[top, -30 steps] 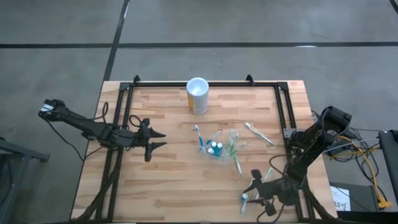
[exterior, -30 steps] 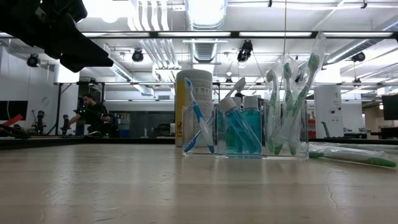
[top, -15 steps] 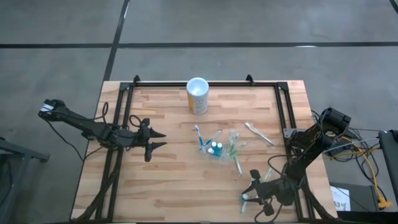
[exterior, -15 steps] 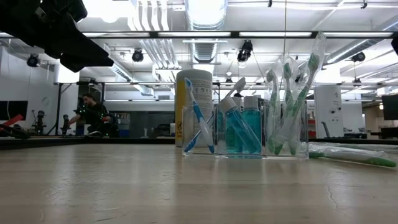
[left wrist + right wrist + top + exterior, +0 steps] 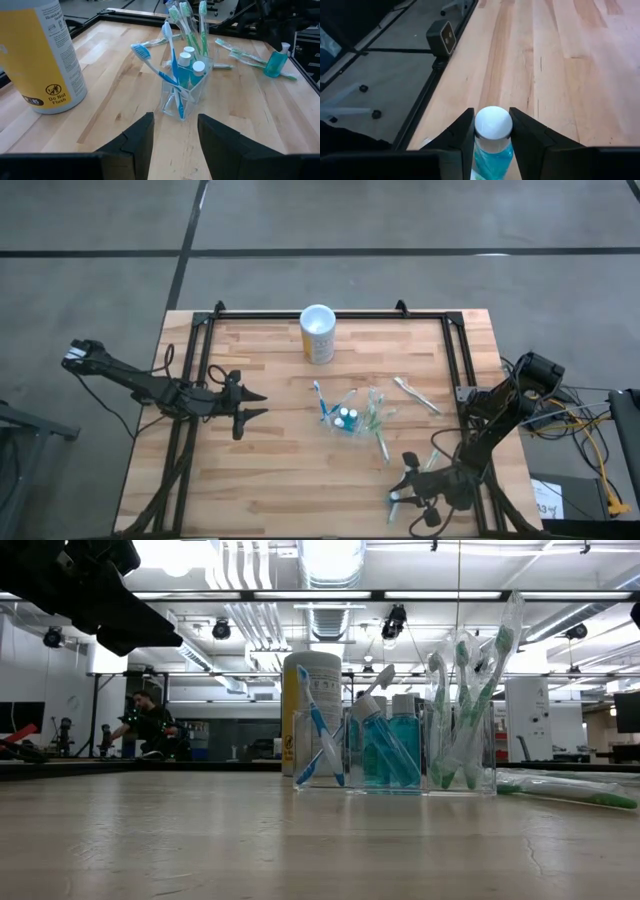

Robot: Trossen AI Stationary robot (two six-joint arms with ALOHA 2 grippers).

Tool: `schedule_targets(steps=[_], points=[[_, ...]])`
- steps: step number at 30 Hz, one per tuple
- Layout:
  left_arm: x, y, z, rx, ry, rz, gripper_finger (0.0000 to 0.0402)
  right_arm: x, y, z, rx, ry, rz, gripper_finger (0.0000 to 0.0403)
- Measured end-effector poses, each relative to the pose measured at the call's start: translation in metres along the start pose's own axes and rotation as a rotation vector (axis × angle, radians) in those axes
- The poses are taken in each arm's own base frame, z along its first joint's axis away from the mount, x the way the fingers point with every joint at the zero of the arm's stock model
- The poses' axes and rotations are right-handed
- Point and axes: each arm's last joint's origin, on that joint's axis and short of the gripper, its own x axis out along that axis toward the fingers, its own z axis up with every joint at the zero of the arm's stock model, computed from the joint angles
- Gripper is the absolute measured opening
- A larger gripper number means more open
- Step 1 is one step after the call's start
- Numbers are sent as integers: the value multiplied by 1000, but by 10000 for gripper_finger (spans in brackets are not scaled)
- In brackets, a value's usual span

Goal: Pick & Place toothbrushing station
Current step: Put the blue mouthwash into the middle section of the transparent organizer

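Observation:
The toothbrushing station (image 5: pixel 350 418), a clear holder with blue and green toothbrushes and small blue bottles, stands on its base at the table's middle (image 5: pixel 182 85). Left of it, my left gripper (image 5: pixel 250 405) hovers open, pointing toward it, with nothing between its fingers. Near the table's front right corner my right gripper (image 5: pixel 412 492) has its fingers on either side of a small blue bottle with a white cap (image 5: pixel 493 125). This bottle stands upright on the wood (image 5: pixel 274 64). My right gripper pinches the small bottle between its two fingers at the white cap (image 5: pixel 479 126) and the neck just under it. The fingers come slanting down from the table's right side. The bottle stays upright, and its base, hidden in the wrist view, rests on the table.
A tall yellow canister with a white rim (image 5: pixel 318 335) stands at the far middle. Loose toothbrushes lie right of the station (image 5: pixel 418 395) and in front of it (image 5: pixel 382 442). A black frame (image 5: pixel 455 350) runs along the table's edges. A small black box (image 5: pixel 441 36) sits on the rail.
In the high view my right gripper's fingers have drawn a little closer together around the small blue bottle, which stands where it was.

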Motion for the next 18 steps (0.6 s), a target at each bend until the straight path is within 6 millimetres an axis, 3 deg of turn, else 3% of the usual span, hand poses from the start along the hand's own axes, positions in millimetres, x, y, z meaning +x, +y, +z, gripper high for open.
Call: schedule_targets(steps=[7, 18], points=[[0, 0, 0, 0, 1, 0, 157, -12, -10, 29, -82, -104, -45, 100], [0, 0, 0, 1, 1, 0, 157, -29, -64, 84, -165, -192, -173, 100]])
